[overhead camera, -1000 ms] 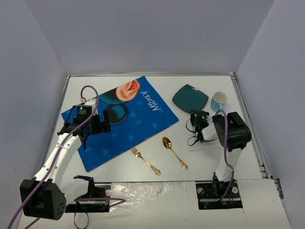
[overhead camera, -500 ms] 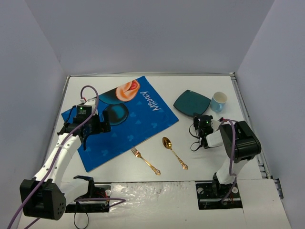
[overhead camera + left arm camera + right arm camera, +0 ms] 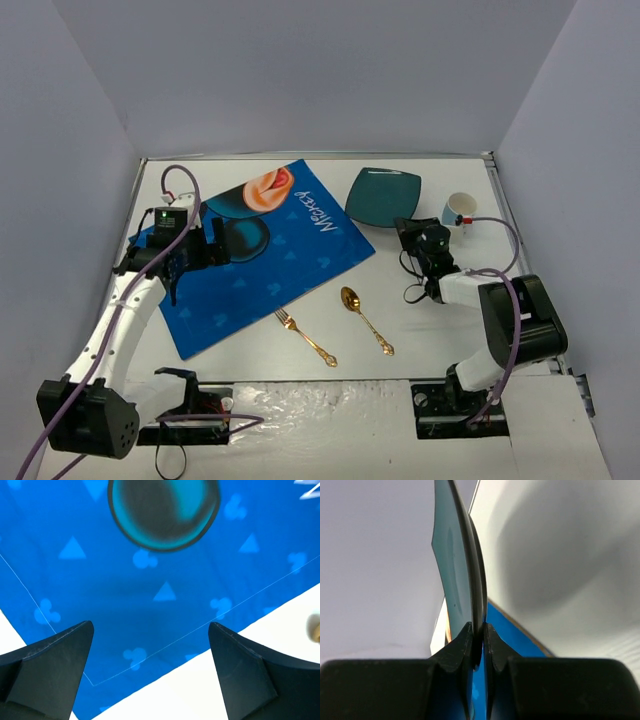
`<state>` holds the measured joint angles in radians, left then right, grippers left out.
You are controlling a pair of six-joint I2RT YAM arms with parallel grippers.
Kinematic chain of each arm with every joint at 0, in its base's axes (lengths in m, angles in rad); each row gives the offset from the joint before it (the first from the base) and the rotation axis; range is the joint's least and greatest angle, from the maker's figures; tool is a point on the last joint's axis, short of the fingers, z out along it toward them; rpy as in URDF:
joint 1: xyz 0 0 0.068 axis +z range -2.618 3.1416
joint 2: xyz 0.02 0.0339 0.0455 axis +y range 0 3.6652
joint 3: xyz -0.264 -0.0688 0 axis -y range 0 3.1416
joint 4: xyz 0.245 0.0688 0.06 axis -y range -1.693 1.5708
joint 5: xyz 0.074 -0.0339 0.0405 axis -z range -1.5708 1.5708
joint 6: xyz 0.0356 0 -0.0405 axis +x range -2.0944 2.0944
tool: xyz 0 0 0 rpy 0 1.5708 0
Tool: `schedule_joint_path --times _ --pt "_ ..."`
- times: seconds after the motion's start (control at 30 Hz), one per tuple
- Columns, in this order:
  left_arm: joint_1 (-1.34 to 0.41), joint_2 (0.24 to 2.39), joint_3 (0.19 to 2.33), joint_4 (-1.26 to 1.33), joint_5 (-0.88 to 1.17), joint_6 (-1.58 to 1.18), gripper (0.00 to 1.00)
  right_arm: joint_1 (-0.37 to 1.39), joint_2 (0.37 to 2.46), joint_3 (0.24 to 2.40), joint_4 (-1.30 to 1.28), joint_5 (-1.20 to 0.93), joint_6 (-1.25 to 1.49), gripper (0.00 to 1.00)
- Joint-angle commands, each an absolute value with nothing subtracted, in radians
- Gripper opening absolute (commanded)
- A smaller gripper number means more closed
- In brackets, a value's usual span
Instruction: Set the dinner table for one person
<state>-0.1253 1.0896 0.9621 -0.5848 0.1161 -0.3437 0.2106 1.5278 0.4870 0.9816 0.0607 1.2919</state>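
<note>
The white dinner table [image 3: 430, 340] carries a blue Mickey-print placemat [image 3: 280, 265], a gold fork [image 3: 305, 337] and a gold spoon [image 3: 366, 320]. My right gripper [image 3: 408, 226] is shut on the rim of a dark teal square plate [image 3: 384, 196] and holds it lifted beside the placemat's right corner. In the right wrist view the plate [image 3: 457, 565] stands edge-on between the fingers [image 3: 464, 647]. My left gripper [image 3: 222, 252] is open and empty over the placemat's left part; in the left wrist view [image 3: 150, 675] the placemat [image 3: 150, 605] lies below it. A light blue cup [image 3: 459, 210] stands at the far right.
Grey walls enclose the table on three sides. A metal edge strip [image 3: 520, 260] runs along the table's right side. The fork and spoon lie on the table between the two arm bases, just off the placemat's near edge.
My right gripper has carried the plate left and away from the cup, toward the placemat, its arm stretching out. My left gripper has shifted slightly up and back over the placemat.
</note>
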Motion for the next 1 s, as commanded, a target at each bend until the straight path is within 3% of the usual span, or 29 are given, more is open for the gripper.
schedule_joint_path --times 0.0,0.47,0.97 --pt "-0.129 1.093 1.124 -0.672 0.100 -0.365 0.97 0.304 1.525 0.673 1.200 -0.114 1.273 0.00" --pt "-0.123 1.057 1.316 -0.836 -0.073 -0.334 0.97 0.685 1.952 1.068 1.312 -0.180 1.381 0.00" --pt "-0.120 1.020 1.253 -0.830 -0.073 -0.334 0.97 0.693 2.116 1.172 1.250 -0.342 1.339 0.00"
